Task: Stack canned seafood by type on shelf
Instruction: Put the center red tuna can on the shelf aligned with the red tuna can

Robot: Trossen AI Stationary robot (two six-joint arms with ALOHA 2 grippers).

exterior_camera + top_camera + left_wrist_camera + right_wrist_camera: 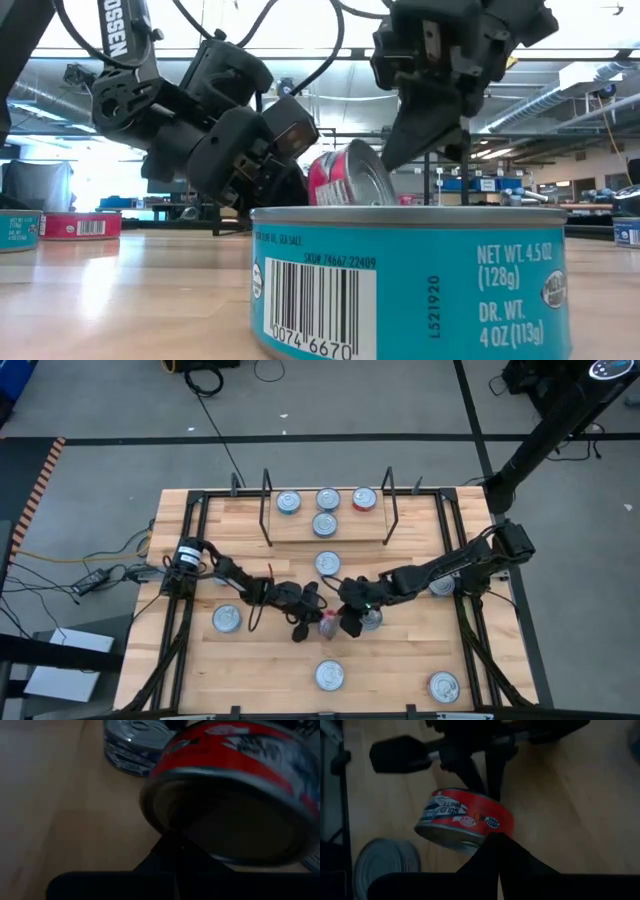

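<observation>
- Left end effector (312,622) and right end effector (345,618) meet at mid-tabletop, either side of a red tin (328,625).
- Both have fingers fully closed, tips touching the tin's rim from opposite sides; neither has it clamped between its fingers.
- Red tin is tipped up on edge, lid facing the low camera (350,175); left wrist view shows its underside (235,820), right wrist view its red label (467,817).
- A silver-lid tin (371,619) sits just beside the right end effector, on the tabletop.
- Shelf (300,528) is at the far edge, centred, black wire uprights at both ends.
- On the shelf: three tins in a row at the back, the right one red (365,499); one more (324,524) in front of the middle one.
- Loose tins on the tabletop: one just in front of the shelf (327,563), one at the left (227,618), one at the right edge (442,586), two at the near edge (330,675).
- Blue tin (410,280) fills the low view foreground.
</observation>
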